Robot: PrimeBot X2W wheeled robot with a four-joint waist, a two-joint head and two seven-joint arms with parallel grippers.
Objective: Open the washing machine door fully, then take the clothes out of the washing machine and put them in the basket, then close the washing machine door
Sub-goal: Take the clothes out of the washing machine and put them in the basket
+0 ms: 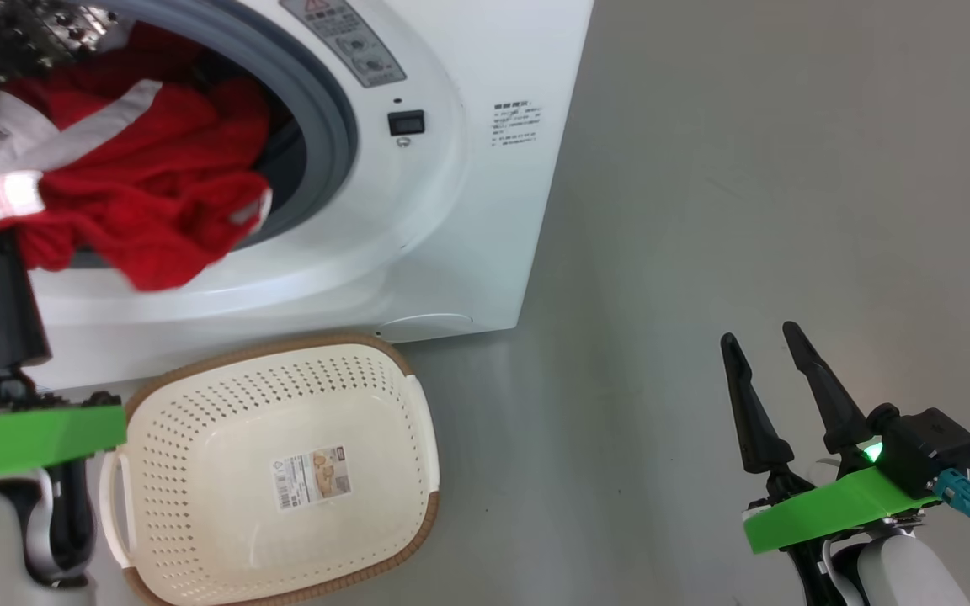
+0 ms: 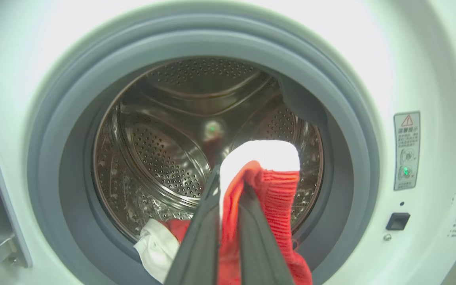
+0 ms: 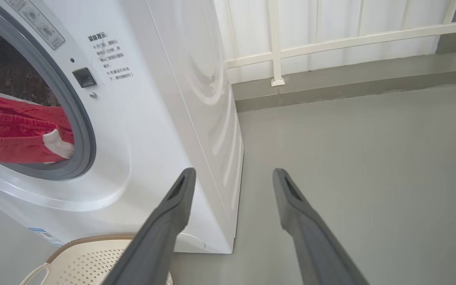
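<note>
**Grey floor (image 1: 746,168), red clothes (image 1: 148,194) half out**

The clothes hang over the washing machine's (image 1: 451,210) grey ring (image 1: 329,109), pinched tight between the left gripper's (image 2: 231,186) closed fingers. A white piece (image 2: 154,245), maybe a cloth, lies low in the drum (image 2: 164,158). The basket (image 1: 283,343) sits just below. The right gripper (image 1: 760,332) hangs well apart, fingers spread wide, holding nothing.

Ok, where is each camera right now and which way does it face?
Head: on the head, facing down at the washer front and basket; left gripper shut on the clothes at left, open right gripper lower right.
Left wrist: on the left arm, facing into the drum along its gripper.
Right wrist: on the right arm, facing past the washer across floor to wall, along its open gripper.
Shared: all three show the clothes.
</note>
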